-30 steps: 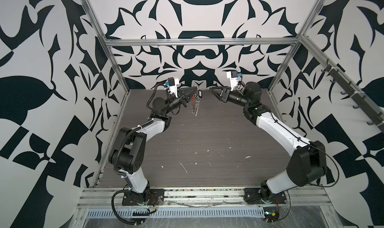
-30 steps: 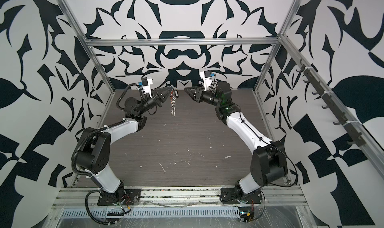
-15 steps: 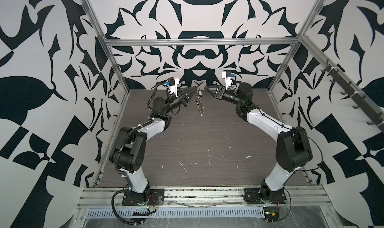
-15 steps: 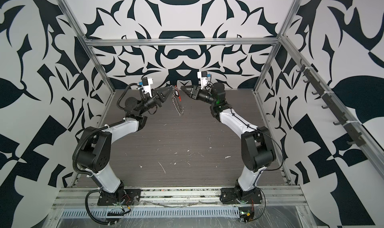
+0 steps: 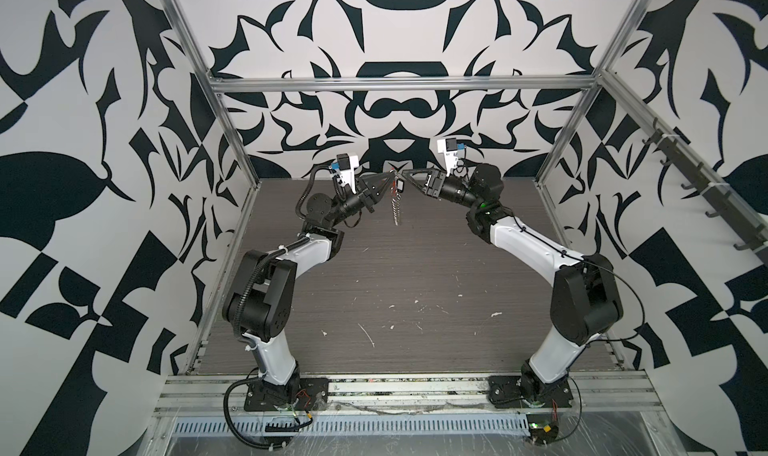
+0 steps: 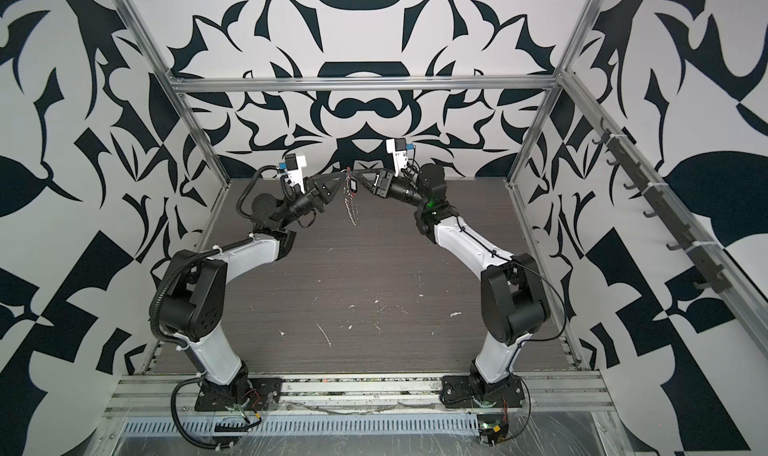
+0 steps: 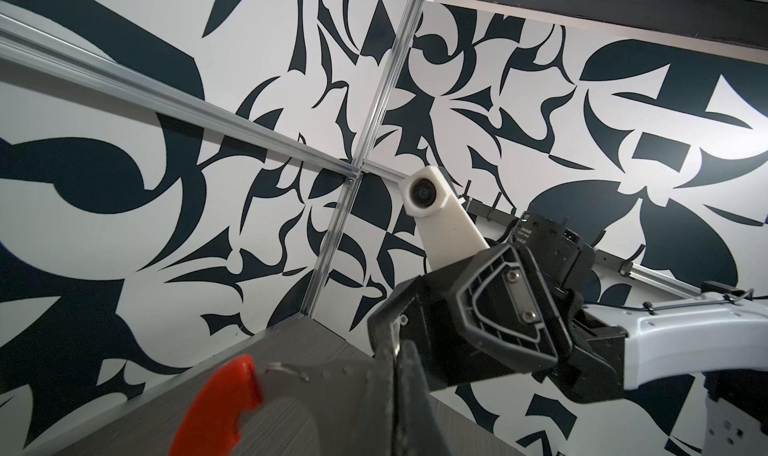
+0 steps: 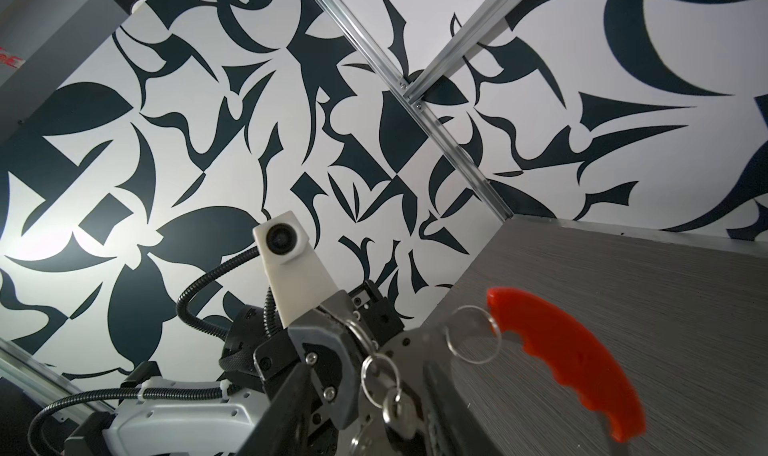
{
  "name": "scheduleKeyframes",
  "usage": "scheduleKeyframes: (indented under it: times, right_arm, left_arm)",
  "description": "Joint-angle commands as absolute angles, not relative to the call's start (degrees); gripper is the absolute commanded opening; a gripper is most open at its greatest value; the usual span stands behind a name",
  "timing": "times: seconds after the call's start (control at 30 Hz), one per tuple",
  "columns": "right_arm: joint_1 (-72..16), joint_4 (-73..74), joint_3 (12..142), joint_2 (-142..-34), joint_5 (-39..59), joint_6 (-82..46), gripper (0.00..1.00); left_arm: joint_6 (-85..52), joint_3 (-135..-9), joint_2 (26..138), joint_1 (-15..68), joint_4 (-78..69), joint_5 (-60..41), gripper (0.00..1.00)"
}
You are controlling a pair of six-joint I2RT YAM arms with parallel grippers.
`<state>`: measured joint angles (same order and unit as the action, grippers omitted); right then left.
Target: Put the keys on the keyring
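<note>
Both grippers meet high above the back of the table in both top views. My left gripper [image 5: 390,178] [image 6: 344,178] [image 7: 395,375] is shut on the flat metal part of the keyring. The keyring's silvery chain [image 5: 397,208] [image 6: 351,208] hangs down, and its red section [image 7: 216,408] [image 8: 569,358] sticks out sideways. The small black key [image 5: 400,186] [image 6: 353,186] [image 8: 394,410] dangles from a silver ring [image 8: 380,375] at the left fingertip. My right gripper [image 5: 407,175] [image 6: 360,176] [image 8: 365,366] has its fingers apart. They straddle that ring and the key, tip to tip with the left gripper.
The dark wood-grain table [image 5: 395,287] lies far below both grippers, flecked with white marks. Aluminium frame posts stand at the back corners [image 5: 232,142]. A rail of dark hooks [image 5: 698,184] runs along the right wall. A split ring [image 8: 471,335] sits by the red section.
My right gripper has moved left until its tips reach the left gripper's tips and the hanging key. The left gripper holds its place and the chain has swung slightly.
</note>
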<state>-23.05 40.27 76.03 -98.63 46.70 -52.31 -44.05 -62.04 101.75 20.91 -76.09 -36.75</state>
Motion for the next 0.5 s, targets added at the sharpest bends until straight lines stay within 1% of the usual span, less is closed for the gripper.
scheduleKeyframes:
  times: [0.0, 0.1, 0.2, 0.3, 0.47]
  right_arm:
    - [-23.6, 42.2, 78.6, -98.2, 47.8, -51.6, 0.45]
    - [-23.8, 42.3, 78.7, -98.5, 47.8, -51.6, 0.45]
    - [-23.9, 42.4, 78.9, -98.7, 47.9, -51.6, 0.4]
    - [-23.9, 42.5, 78.9, -99.0, 47.9, -51.5, 0.38]
    - [-24.0, 43.3, 78.9, -99.5, 48.1, -52.0, 0.33]
  left_arm:
    - [-45.6, -64.3, 102.0, 20.7, -81.2, -36.4, 0.0]
    - [-46.1, -64.5, 102.1, 20.7, -81.8, -36.4, 0.0]
    - [-46.1, -64.3, 101.8, 20.7, -81.9, -36.6, 0.0]
    - [-46.0, -63.9, 101.4, 20.6, -82.0, -36.7, 0.0]
    - [-46.1, -63.9, 101.2, 20.6, -82.3, -36.9, 0.0]
